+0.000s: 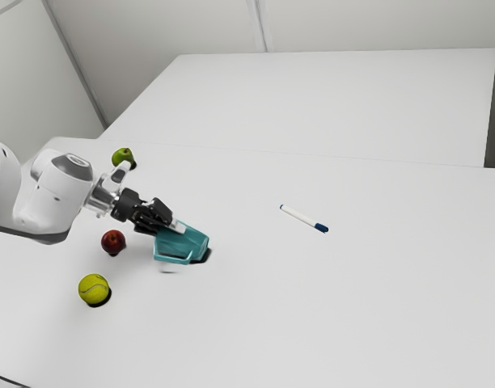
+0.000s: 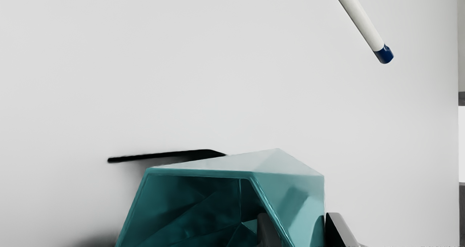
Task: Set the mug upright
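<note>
At table (image 1: 377,275), one mug (image 1: 181,242), two fruits (image 1: 112,241), one ball (image 1: 93,288), one marker (image 1: 302,217)

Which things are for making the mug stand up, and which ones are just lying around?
For the job:
teal mug, tipped over
black two-finger gripper, holding its wall

Just lying about:
red apple
green fruit
tennis ball
white marker with blue ends

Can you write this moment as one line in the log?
gripper: shut on mug | mug: tilted, not upright | marker: lying apart
</note>
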You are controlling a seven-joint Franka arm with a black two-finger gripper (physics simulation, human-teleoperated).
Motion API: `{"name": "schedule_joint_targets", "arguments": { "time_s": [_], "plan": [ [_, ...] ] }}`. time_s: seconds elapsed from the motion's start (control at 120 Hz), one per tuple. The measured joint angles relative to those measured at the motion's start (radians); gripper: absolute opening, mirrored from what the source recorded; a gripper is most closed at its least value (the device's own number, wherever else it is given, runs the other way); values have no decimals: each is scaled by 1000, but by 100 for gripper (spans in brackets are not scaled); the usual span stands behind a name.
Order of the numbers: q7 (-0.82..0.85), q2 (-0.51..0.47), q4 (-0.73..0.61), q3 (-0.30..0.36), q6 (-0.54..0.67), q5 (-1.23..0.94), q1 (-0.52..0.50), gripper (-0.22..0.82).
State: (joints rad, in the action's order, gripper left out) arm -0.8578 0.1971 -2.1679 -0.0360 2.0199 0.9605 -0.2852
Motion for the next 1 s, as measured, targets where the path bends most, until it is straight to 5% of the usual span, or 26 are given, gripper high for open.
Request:
{"name": "schedule_joint_targets", "arguments": {
  "time_s": [0.225, 0.5, 1.0],
  "plan": [
    [-28, -34, -8, 2, 1, 0, 14, -13],
    [-42, -106, -7, 0, -1, -25, 72, -16],
    [199, -203, 56, -71, 13, -506, 317, -17]
  ]
}}
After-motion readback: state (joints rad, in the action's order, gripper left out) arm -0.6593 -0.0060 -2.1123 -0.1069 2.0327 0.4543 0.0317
